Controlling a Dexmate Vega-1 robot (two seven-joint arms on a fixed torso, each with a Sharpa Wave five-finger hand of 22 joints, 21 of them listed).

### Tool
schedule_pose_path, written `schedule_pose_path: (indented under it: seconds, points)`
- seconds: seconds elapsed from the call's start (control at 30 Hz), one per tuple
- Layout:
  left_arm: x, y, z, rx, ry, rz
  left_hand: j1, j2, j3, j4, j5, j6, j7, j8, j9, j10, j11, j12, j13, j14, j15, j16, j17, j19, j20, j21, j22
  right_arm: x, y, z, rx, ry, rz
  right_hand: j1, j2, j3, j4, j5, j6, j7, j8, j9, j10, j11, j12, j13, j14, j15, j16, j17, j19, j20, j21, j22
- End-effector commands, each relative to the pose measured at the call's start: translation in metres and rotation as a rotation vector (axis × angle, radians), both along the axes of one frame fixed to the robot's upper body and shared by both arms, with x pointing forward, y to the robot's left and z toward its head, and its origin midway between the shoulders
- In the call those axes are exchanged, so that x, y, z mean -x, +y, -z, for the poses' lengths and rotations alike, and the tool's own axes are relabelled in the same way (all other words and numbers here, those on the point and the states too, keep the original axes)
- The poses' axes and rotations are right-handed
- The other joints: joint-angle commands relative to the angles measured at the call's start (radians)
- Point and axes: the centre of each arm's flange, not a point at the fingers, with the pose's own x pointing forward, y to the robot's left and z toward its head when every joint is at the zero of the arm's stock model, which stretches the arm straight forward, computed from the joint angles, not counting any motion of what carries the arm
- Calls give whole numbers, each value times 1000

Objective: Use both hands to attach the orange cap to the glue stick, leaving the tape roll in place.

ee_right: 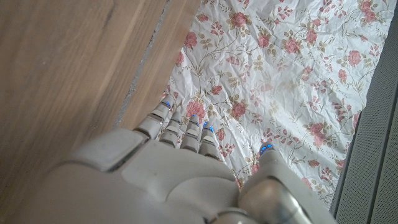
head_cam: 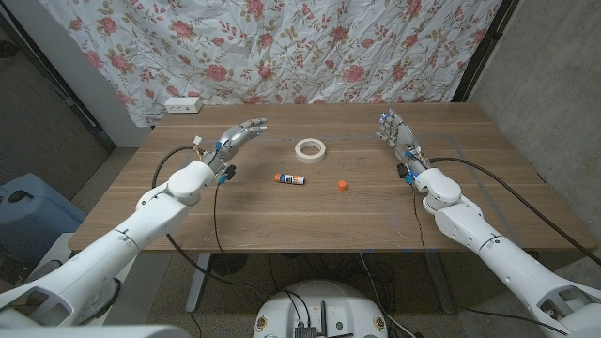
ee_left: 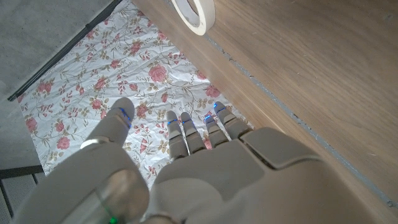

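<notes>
1. Brown wooden worktop, rectangular, plank grain running side to side; carries all the task items near its middle; its surface also shows in both wrist views.
2. Glue stick, short white cylinder with a blue-and-orange label; lies on its side at the middle of the worktop, long axis running left to right; uncapped as far as the head view shows; touched by neither hand.
3. Orange cap, small round plastic piece; sits on the worktop just to the robot's right of the glue stick, apart from it, a touch nearer the robot; not fitted to the stick.
4. Tape roll, cream-white ring of masking tape; lies flat on the worktop beyond the glue stick and cap, toward the far edge; clear of both; its rim also appears in the left wrist view.
5. Left hand, grey-white with blue-lit fingertips; raised over the far left part of the worktop, fingers spread and extended toward the backdrop; holds nothing; well apart from the glue stick; seen from behind in the left wrist view.
6. Right hand, same make; held level over the far right part of the worktop, fingers apart and reaching toward the backdrop; holds nothing; well apart from the cap; seen from behind in the right wrist view.
7. Floral cloth backdrop, white crumpled fabric with pink roses; hangs behind the worktop.
8. White power strip, at the far left corner of the worktop.
</notes>
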Motion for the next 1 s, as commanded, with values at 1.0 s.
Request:
schedule_pose_path:
  seconds: [1.0]
  points:
    - [42,-51,-34,-666,15,-302,139,-118,-41,4,3,47,-60,6,5,54,-38,-18,4,4,-66,1,3,-78,-7,-8,3,-16,-11,3,-8,-17,-17,13,-3,9,-17,4,23,-18,11,4,3,0,6,1,1,-3,1,-16,-2,-1,6,2]
